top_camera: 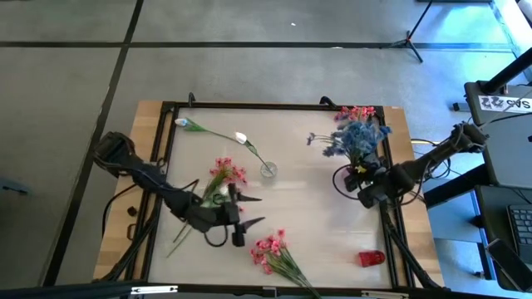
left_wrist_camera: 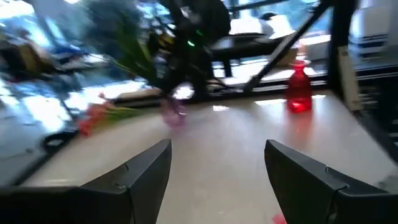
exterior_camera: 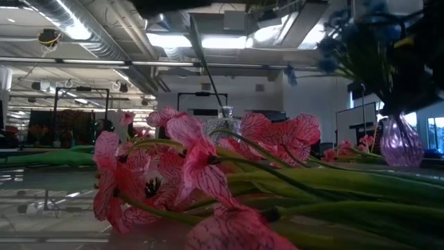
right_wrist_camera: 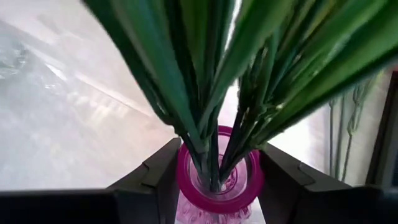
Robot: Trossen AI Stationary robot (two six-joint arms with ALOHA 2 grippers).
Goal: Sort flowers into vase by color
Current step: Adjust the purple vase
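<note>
My right gripper (top_camera: 359, 178) is at the table's right, shut on a purple vase (exterior_camera: 401, 142) holding blue flowers (top_camera: 357, 137). My left gripper (top_camera: 252, 210) hovers open at the left of the middle, with nothing between its fingers. Right beside it a pink sprig (top_camera: 224, 174) lies flat on the table. A second pink bunch (top_camera: 270, 249) lies near the front edge. White buds (top_camera: 241, 137) on long stems lean out of a small clear vase (top_camera: 268, 170) at the centre. My right gripper pinches the purple vase's neck, just below the rim (right_wrist_camera: 185, 174), with one finger on each side. The fingers slant down at it from the table's right. The vase stands upright with green stems (right_wrist_camera: 205, 93) rising from its mouth. Its base is in sight.
A red vase (top_camera: 371, 258) stands near the front right corner. More pink blooms (top_camera: 356, 112) show at the far right, behind the blue ones. A black frame (top_camera: 274, 105) runs round the table top. Bare table lies between the two grippers.
</note>
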